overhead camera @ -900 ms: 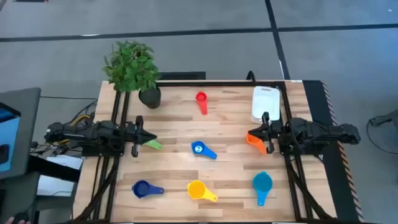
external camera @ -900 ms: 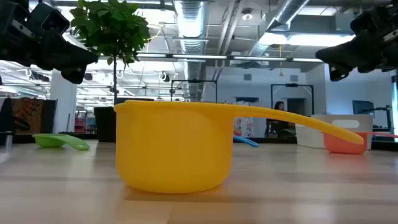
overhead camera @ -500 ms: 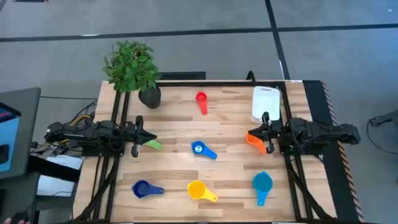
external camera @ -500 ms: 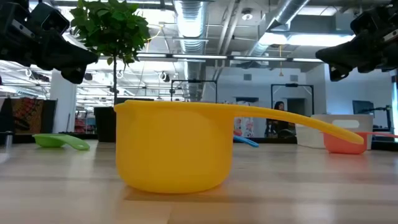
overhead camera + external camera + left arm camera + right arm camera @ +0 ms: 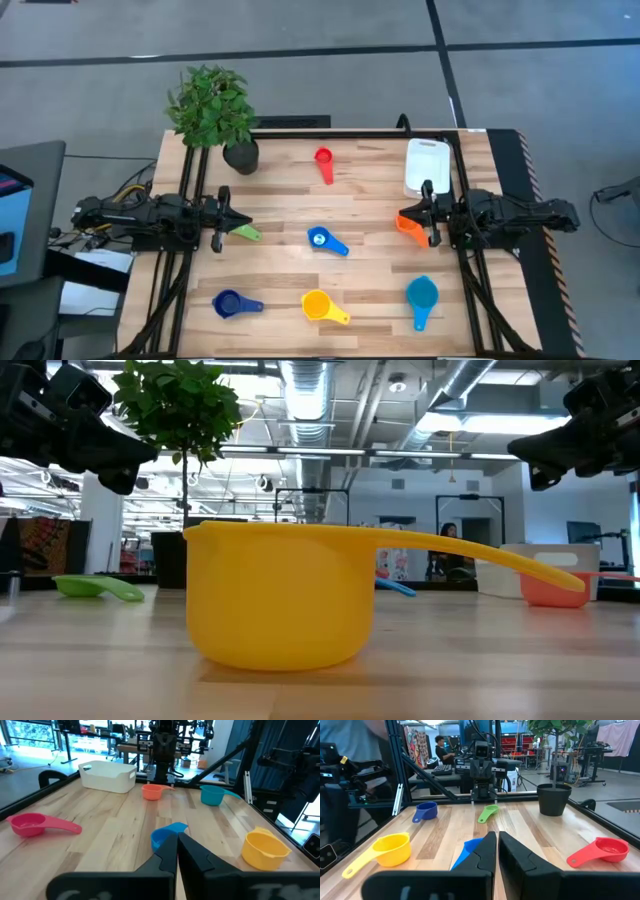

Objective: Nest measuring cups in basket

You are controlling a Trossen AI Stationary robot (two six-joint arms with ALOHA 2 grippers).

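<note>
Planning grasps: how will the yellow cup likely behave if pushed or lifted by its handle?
The yellow cup looks like rigid moulded plastic, so probably stiff and light. Its flat base should slide rather than roll. The long handle sticks out to one side, so a handle grasp may let it tilt.

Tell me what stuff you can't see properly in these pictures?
- Inside of the basket: the high view is too small, and in the left wrist view its wall hides the bottom.
- Green cup: in the high view the left hand covers its bowl.
- Orange cup: in the low view the yellow cup handle crosses it.
- Light blue cup: the left wrist's own fingers hide part.
</note>
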